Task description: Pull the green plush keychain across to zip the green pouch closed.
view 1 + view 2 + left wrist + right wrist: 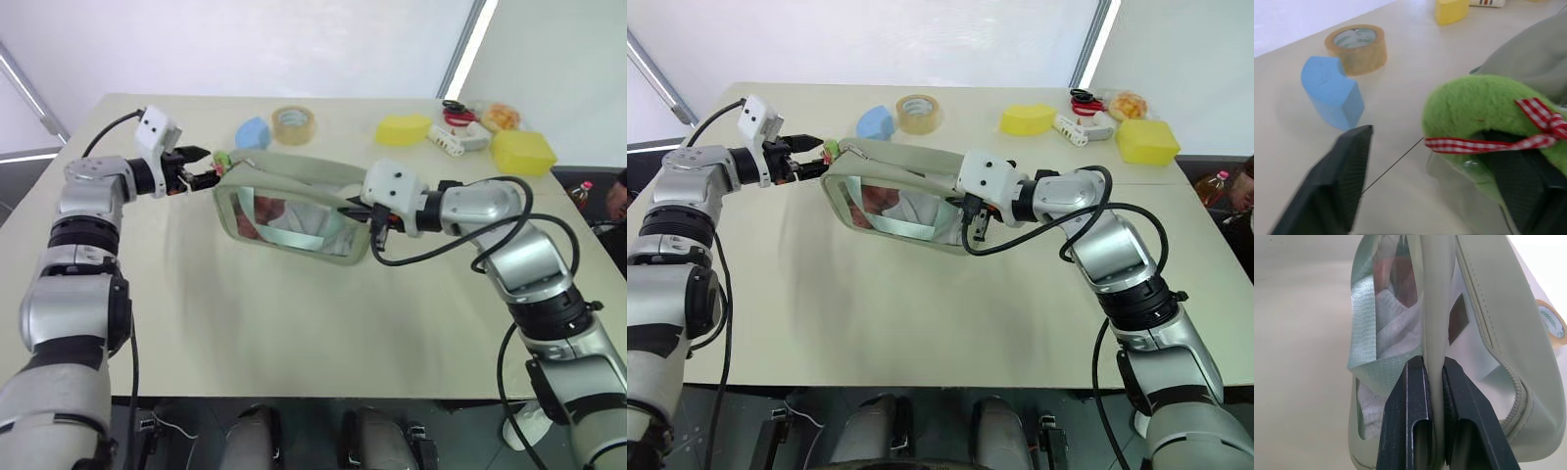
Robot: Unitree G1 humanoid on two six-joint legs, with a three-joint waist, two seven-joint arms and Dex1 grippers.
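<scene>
The green pouch (294,211) lies in the middle of the table, its clear window showing red and white contents. The green plush keychain (1484,112), tied with a red checked ribbon, hangs at the pouch's left end. My left gripper (206,166) stands open around it: the plush rests against one finger (1528,196), while the other finger (1327,191) is well apart from it. At the pouch's right end, my right gripper (1432,364) is shut on a pale green fabric edge of the pouch.
Behind the pouch sit a blue sponge (253,132) and a roll of tape (293,124). Farther right are a yellow sponge (403,128), a white and red item (458,137) and a yellow block (522,152). Bare table (255,323) lies in front.
</scene>
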